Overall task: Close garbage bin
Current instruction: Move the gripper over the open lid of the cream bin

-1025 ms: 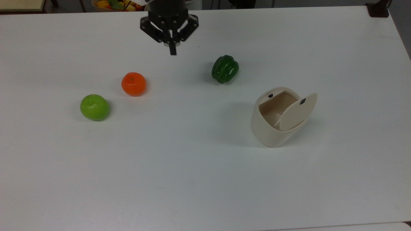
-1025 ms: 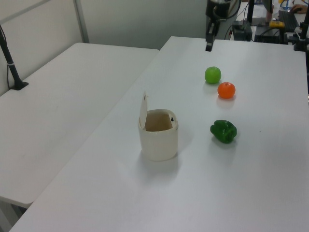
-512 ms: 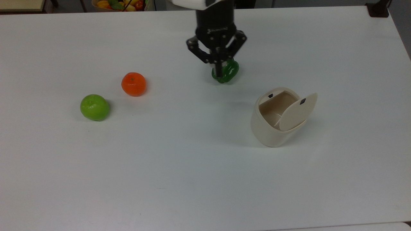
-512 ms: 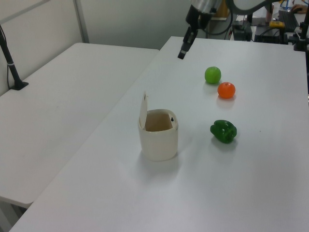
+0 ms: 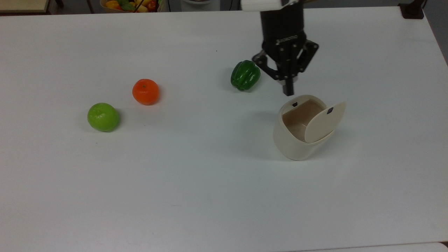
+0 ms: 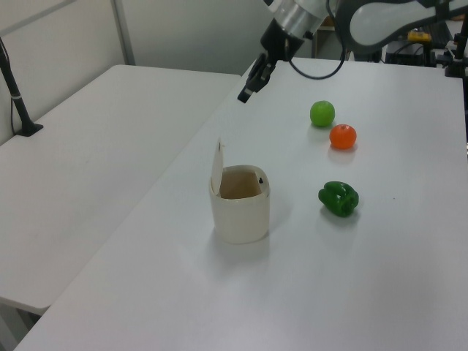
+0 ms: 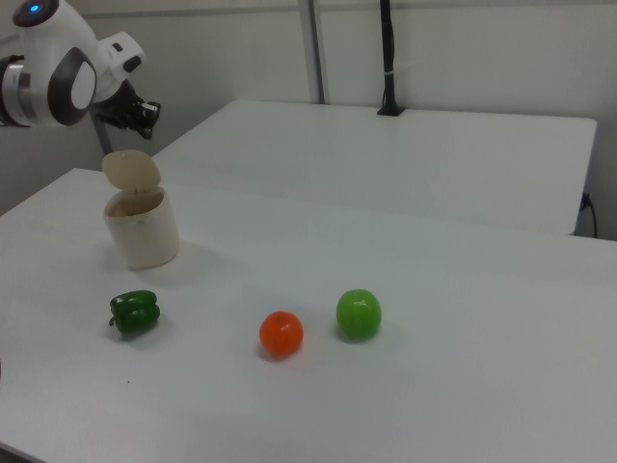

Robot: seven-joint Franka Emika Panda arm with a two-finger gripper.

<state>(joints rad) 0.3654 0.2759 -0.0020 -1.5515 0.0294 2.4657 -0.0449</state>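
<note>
White table (image 5: pixel 105 196) carries a cream bin (image 5: pixel 292 141), near the top view's right, its round lid (image 5: pixel 324 121) standing upright and open. Above its far rim hangs the gripper (image 5: pixel 288 91), jaws pressed together, holding nothing. A green pepper (image 5: pixel 245 75), orange (image 5: pixel 145 91) and green apple (image 5: pixel 103 117) lie apart.

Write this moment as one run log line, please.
claw: shut, empty, above table beside bin | garbage bin: lid open, upright | step: lid not yet pushed
</note>
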